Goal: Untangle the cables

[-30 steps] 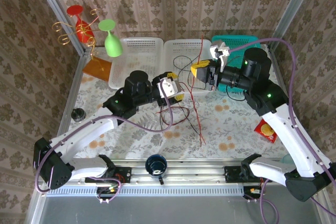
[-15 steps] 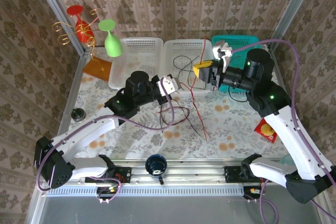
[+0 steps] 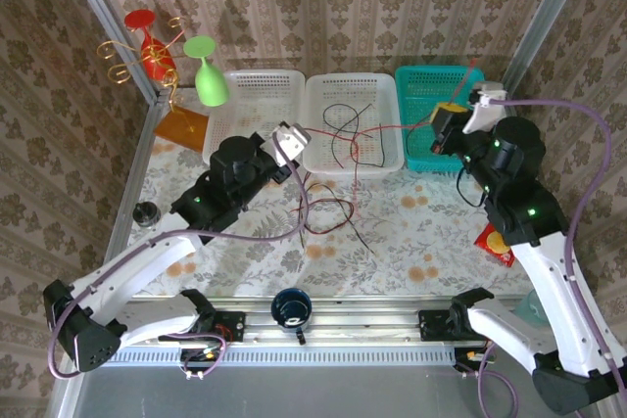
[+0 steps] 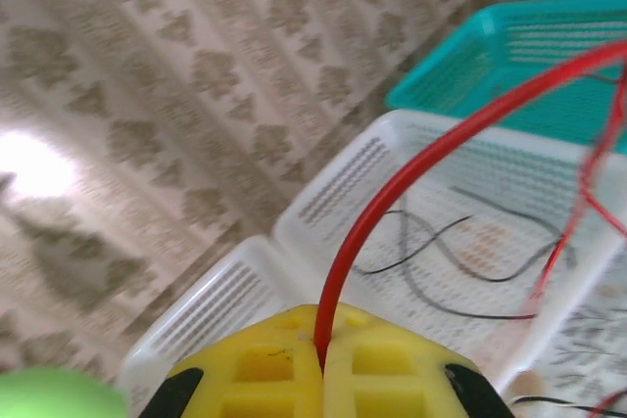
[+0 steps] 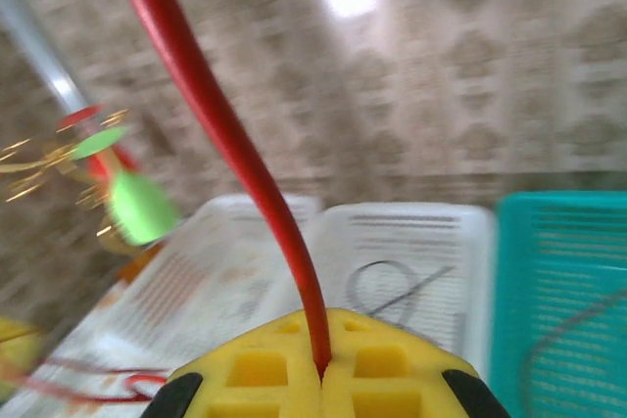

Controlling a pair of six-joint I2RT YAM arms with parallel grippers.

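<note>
Two arms stretch two tangled red cables (image 5: 235,149) above the white basket (image 3: 353,79)
On the table (image 3: 245,242), the basket holds loose black cables (image 3: 343,126), and a red-and-black tangle (image 3: 331,210) lies just in front of it. The left gripper (image 4: 323,364) and right gripper (image 5: 321,369) are each clamped tight on a different red cable, well apart, likely so the pull draws one free of the other

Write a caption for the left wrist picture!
Left end effector, shut, pinching a red cable, white basket behind.

glossy red cable (image 5: 227,129), white plastic basket (image 3: 343,78), matt yellow gripper pads (image 4: 265,371)
</note>
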